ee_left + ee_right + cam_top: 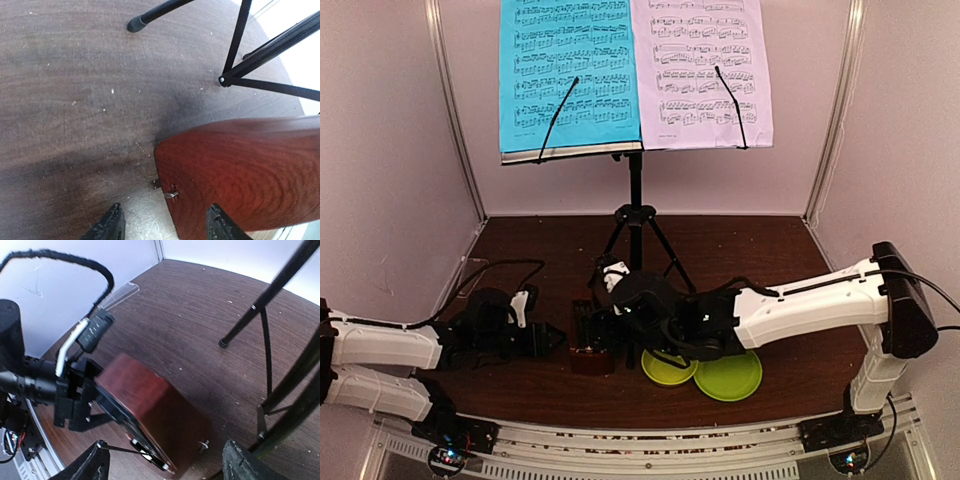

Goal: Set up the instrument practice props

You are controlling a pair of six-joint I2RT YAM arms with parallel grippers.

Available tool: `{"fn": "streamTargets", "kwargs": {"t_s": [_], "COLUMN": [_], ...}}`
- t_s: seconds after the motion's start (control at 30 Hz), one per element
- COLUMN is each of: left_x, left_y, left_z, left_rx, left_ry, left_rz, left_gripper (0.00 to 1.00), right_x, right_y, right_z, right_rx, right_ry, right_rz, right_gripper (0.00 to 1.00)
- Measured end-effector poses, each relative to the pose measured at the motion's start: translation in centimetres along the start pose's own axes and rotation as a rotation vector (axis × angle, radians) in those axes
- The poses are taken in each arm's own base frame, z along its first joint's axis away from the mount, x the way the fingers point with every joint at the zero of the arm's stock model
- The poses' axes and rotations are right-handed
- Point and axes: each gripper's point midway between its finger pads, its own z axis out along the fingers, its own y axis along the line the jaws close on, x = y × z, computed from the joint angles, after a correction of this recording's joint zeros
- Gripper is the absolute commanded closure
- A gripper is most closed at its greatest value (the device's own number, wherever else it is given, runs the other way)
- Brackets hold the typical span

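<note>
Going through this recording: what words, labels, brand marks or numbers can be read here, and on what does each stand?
Nothing can be read as text in any view.
On the cyan sheet: printed staves of music, with any words or numbers too small to read.
On the pale lilac sheet: the same, too small to read.
On the metronome: the faces in view show no label or number.

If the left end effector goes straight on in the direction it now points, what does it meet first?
Most likely the brown metronome, which is just ahead of the left end effector and slightly to one side; exact depth is hard to judge.
</note>
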Motion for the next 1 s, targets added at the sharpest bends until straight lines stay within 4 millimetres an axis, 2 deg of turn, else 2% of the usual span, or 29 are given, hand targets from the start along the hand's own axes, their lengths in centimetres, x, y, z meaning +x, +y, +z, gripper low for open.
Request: {"fn": "streamTargets", "kwargs": {"t_s": [0.4, 0.53, 0.67, 0.87, 1.0], "left_x": [-0.1, -1.1, -3.1, -6.8, -7.7], "left_y": [0.3, 0.1, -0.1, 2.7, 4.5], "left_z": [-0.3, -1.1, -2.4, -5.4, -6.7], "left_rx": [-0.025, -0.038, -0.044, -0.113, -0.161], "left_ry": [-0.001, -0.032, -0.089, -0.218, -0.256], "left_rz": [0.002, 0.007, -0.001, -0.076, -0.104], "left_gripper": [0.36, 0.33, 0.32, 0.3, 0.28], "right_x": [2.5, 3.3, 4.3, 6.0, 5.2], "right_y": [-4.8, -6.0, -7.2, -8.9, -8.9], "right_z": [-1.3, -1.5, -1.8, -3.1, -4.2], "right_rx": [0.129, 0.159, 0.189, 0.204, 0.179], "right_ry": [0.034, 0.048, 0.063, 0.083, 0.061], "right_rz": [-0.025, -0.021, -0.018, 0.008, 0.034], "right_gripper": [0.26, 0.26, 0.26, 0.23, 0.15]}}
